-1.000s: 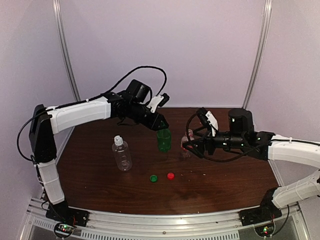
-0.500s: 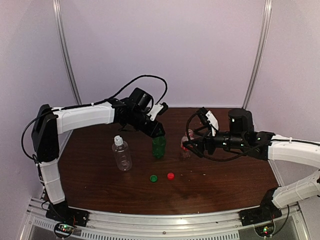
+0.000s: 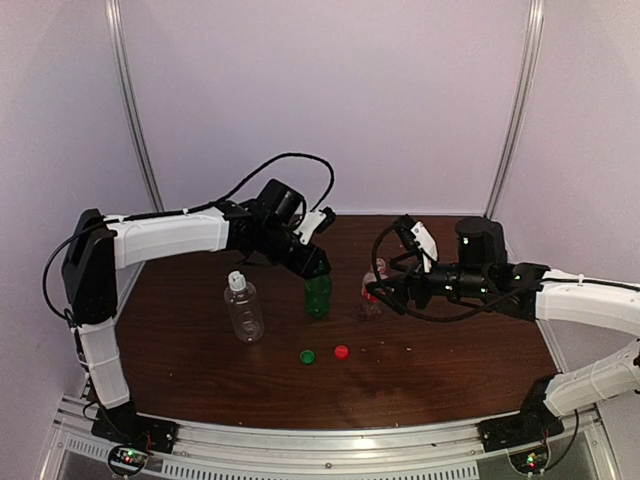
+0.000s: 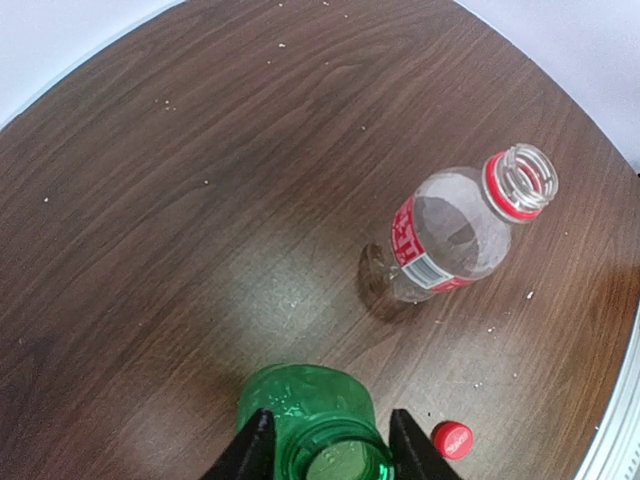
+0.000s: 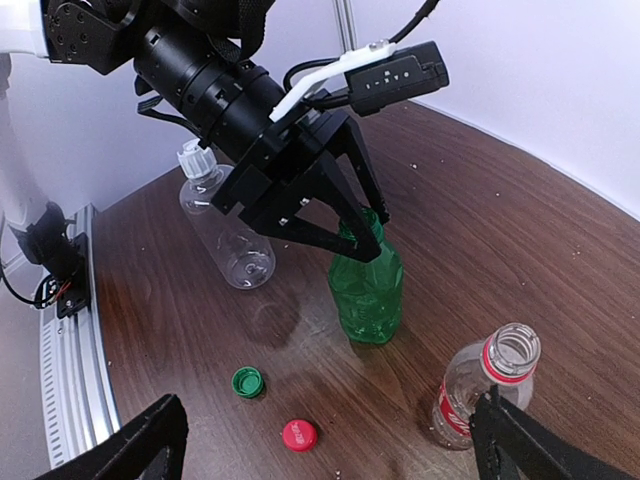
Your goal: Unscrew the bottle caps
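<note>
– Top external view: where are the bottles being shown?
– All three are being shown upright on the table [image 3: 450, 372]. The green bottle [image 3: 318, 296] is being shown at the middle. The red-label bottle [image 3: 370, 301] is just to its right, and the wide clear bottle [image 3: 244, 314] is to its left and slightly nearer.
– And the caps?
– The white cap [image 3: 236, 281] is being carried on the wide clear bottle. The green cap [image 3: 307, 356] and the red cap [image 3: 341, 352] are being shown lying on the wood on the near side of the green bottle. They are side by side but apart, the green one on the left. The mouths of the green and red-label bottles are being shown uncapped.
– How is the left gripper [image 4: 335, 452] being held?
– It is being held over the green bottle, one finger on either side of the neck. Whether the neck is being squeezed cannot be told.
– And the right gripper [image 5: 325, 445]?
– It is being held just right of the red-label bottle, jaws spread wide and empty. In the right wrist view that bottle is being shown close beside one finger.
</note>
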Available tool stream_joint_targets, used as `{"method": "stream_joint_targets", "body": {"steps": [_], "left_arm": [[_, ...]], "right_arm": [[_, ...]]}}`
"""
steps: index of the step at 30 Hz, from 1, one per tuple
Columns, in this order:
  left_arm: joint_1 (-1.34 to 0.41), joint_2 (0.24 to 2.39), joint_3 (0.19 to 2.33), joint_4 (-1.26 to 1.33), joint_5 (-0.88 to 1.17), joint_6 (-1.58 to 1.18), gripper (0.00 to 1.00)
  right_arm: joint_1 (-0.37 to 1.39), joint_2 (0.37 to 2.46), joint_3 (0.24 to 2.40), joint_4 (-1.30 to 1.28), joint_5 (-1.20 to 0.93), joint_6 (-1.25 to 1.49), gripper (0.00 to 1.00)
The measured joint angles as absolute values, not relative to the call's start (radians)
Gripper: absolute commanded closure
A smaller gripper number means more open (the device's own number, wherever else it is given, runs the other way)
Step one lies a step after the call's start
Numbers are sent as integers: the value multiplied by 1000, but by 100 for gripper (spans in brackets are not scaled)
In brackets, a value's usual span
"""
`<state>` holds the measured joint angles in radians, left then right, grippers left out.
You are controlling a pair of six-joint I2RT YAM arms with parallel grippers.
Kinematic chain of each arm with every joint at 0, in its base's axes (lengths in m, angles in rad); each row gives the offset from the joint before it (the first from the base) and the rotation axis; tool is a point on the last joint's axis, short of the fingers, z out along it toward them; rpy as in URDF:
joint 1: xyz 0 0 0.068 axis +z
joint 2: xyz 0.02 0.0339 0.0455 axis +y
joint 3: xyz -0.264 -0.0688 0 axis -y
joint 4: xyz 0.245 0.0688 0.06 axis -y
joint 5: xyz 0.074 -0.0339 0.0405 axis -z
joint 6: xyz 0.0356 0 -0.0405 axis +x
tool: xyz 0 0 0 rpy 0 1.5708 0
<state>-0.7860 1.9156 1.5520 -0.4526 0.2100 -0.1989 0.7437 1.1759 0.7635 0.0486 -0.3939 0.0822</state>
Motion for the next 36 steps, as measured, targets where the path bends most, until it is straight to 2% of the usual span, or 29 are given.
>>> {"method": "stream_joint_targets", "body": {"steps": [8,14,24,31,36], "left_arm": [[-786,1897,1542,-453,213,-189,31],[-786,1847,1542,-453,213,-187,22],[-786,1671,1540,-561,114,-179,16],[-786,1481,1442,-717,-55,-204,16],[-786,1438,1348,-805,-88,-245,18]], "right_arm": [[744,1182,764,48,-391,83,0],[744,1184,764,48,-391,83,0],[744,1184,764,35,-374,89,0],[744,1204,764,33,-360,113,1],[744,1246,766,33,-363,120,2]]}}
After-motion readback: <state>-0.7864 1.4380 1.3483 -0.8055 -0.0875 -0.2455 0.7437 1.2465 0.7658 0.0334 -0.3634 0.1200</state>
